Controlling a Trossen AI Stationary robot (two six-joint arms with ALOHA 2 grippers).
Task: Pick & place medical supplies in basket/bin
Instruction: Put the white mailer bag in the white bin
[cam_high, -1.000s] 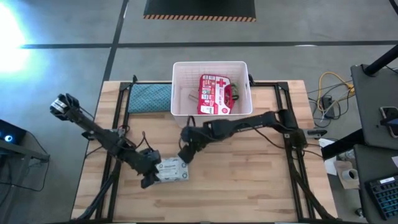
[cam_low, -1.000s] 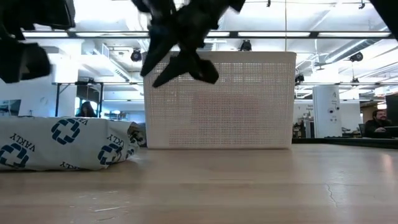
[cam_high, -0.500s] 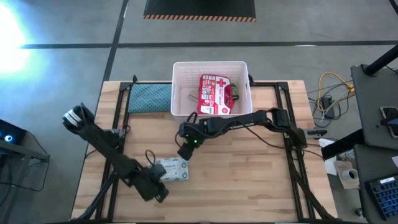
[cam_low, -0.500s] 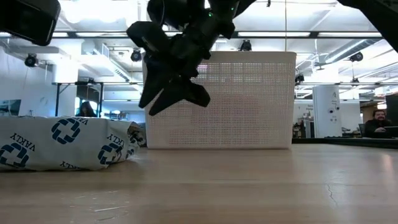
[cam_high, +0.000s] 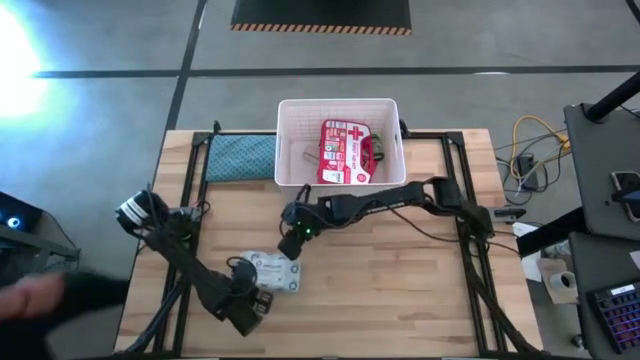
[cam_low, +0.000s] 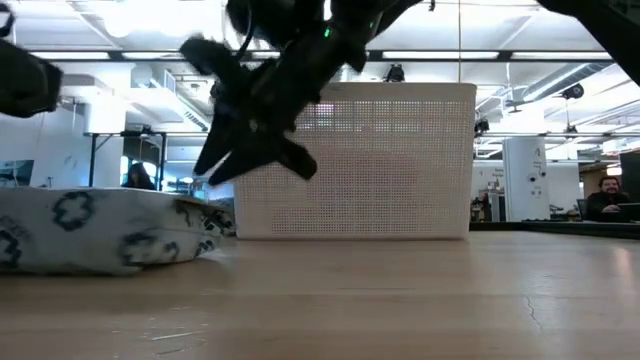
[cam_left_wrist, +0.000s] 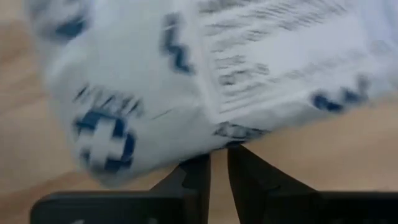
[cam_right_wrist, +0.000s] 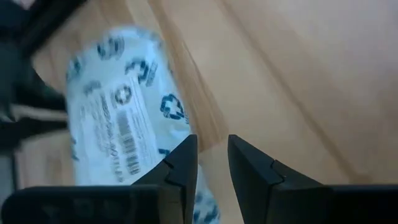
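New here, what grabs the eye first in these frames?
The white basket at the table's far edge, with the red-and-white first-aid pouch inside. Then the wipes pack lying on the wood near the front, the left gripper beside it and the right gripper poised just above.

Left tool (cam_high: 252, 296) low at the table's front, fingers nearly together; right tool (cam_high: 291, 240) mid-table, fingers narrowly parted.

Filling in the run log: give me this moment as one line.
left gripper: at wipes pack edge, nearly shut | right gripper: above pack, narrow gap | first-aid pouch: in basket
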